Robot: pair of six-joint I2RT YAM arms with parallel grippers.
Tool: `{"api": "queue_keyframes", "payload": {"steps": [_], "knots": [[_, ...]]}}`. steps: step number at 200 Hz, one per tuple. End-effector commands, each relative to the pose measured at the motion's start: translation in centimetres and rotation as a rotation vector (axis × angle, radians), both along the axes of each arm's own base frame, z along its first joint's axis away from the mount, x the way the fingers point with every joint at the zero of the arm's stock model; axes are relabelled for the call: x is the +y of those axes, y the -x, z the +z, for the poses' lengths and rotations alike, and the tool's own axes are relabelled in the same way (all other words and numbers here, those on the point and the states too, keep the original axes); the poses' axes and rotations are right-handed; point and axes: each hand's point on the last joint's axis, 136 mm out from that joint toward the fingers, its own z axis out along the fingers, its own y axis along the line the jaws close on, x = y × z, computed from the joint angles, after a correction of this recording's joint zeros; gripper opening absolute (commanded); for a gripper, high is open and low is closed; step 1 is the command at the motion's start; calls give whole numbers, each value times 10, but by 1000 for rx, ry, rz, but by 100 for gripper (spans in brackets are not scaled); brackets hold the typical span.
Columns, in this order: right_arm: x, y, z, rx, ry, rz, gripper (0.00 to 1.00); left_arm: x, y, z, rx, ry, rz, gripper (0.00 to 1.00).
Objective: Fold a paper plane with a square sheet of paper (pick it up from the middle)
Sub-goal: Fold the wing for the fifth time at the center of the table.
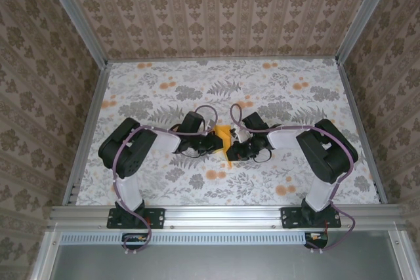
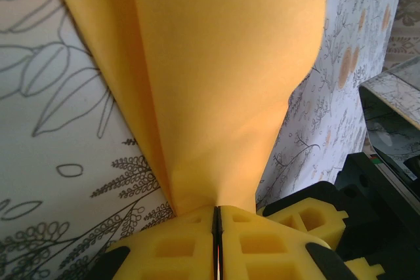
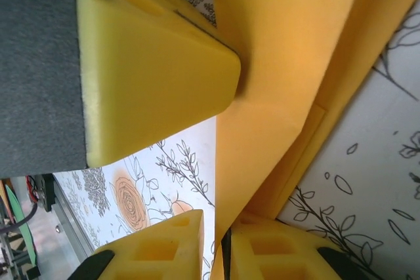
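The orange-yellow sheet of paper [image 1: 224, 134] is folded into layers with a long crease and stands off the floral cloth between my two grippers. I cannot tell whether it has the shape of a paper plane. My left gripper [image 1: 214, 140] is shut on it: in the left wrist view the paper [image 2: 223, 63] fans up out of the closed left gripper [image 2: 216, 211]. My right gripper [image 3: 220, 224] stands slightly open. The paper [image 3: 289, 44] lies against its right finger [image 3: 282, 254], and a gap separates it from the left finger [image 3: 164, 244]. From above, the right gripper [image 1: 232, 149] sits just right of the paper.
The floral cloth [image 1: 197, 83] covers the table. Aluminium rails [image 1: 223, 216] frame it, and patterned walls close off the back and sides. The left gripper's yellow finger [image 3: 151, 63] presses the paper in the right wrist view. The right gripper's body [image 2: 380, 188] crowds the left wrist view.
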Motion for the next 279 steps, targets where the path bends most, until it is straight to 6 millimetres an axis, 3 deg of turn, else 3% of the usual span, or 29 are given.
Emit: {"api": "queue_keyframes", "payload": {"steps": [1,62,127,138,169,208,279], "knots": [[-10,10,-5,60,39,-36,19,12,4,-19,28,-124,3,12],[-9,18,7,81,-11,-71,16,14,8,-27,46,-173,-12,11],[-11,30,-15,122,64,-43,9,16,9,-30,53,-183,-6,11],[-10,27,-11,110,57,-46,11,17,9,-30,56,-185,-6,11],[-12,9,24,-11,26,-110,21,17,10,-29,54,-184,-9,11],[-12,3,42,-54,-20,-128,20,16,10,-31,54,-185,-10,11],[13,-3,26,9,-65,-103,14,17,9,-31,59,-185,-4,11]]}}
